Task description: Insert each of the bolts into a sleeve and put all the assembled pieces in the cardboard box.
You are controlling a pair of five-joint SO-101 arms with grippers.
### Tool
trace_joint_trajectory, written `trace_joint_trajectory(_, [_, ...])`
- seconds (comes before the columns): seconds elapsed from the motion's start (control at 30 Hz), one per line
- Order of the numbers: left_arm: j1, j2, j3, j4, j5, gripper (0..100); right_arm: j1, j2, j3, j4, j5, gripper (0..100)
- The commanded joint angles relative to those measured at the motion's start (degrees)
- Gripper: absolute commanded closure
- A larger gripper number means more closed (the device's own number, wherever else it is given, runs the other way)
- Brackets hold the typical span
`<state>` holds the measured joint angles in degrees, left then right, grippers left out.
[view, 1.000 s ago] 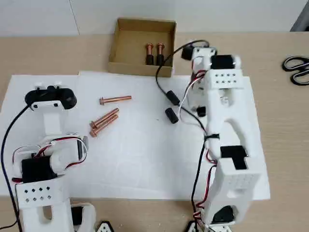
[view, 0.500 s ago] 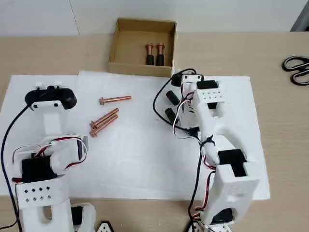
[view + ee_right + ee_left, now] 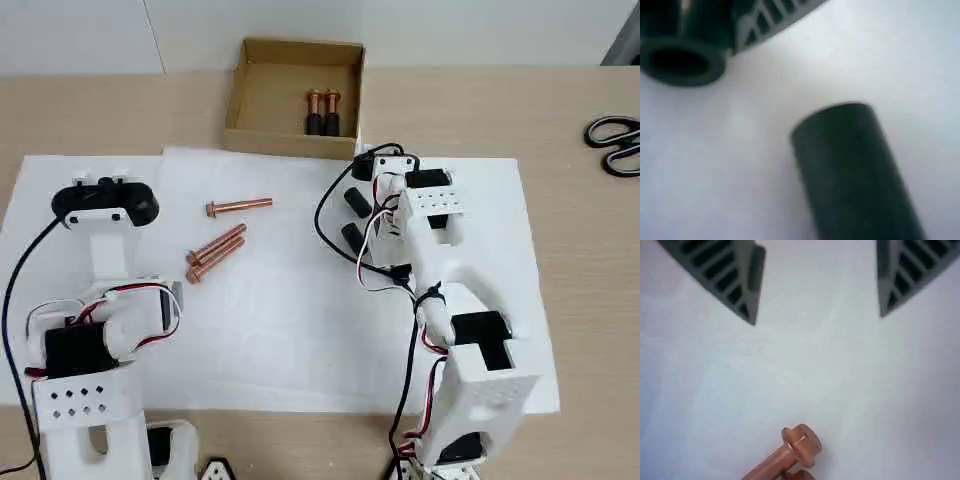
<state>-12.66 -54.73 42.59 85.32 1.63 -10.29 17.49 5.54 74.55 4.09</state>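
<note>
The 2 black sleeves, the first sleeve [image 3: 355, 200] and the second sleeve [image 3: 352, 238] just at its 6 o'clock, lay where they had been 1 second before, on the white paper [image 3: 300, 320] at about 2 o'clock from its middle. The 3 loose bolts had not shifted either: the single bolt [image 3: 238, 206] and the bolt pair [image 3: 215, 252] sat at 10 o'clock from the middle, well apart from the sleeves. In the cardboard box [image 3: 245, 100], at 12 o'clock, 2 assembled pieces [image 3: 323, 110] lay side by side. What changed was your right gripper [image 3: 378, 172]: it had come back from beside the box and stopped just at 2 o'clock of the first sleeve. Whether it was open or closed, I could not tell. Your left gripper [image 3: 817, 285] had kept still, spread wide and empty over the paper near a bolt head [image 3: 801, 444]. So the drop-off looked finished and the next sleeve pick seemed to be starting, with 3 bolts left to sleeve.
</note>
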Motion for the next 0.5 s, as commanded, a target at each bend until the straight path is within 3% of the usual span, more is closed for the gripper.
trace_joint_trajectory(0.0, [-0.4, -0.6, -0.3, -1.6, -0.2, 85, 0.0, -2.8, -0.1, 1.2, -0.4, 81.7])
trace_joint_trajectory(0.23, [-0.4, -0.6, -0.3, -1.6, -0.2, 85, -0.9, -2.6, 0.0, 0.9, -0.1, 84.2])
trace_joint_trajectory(0.47, [-0.4, -0.6, -0.3, -1.6, -0.2, 85, -0.9, -2.6, 0.0, 0.8, 2.0, 99.3])
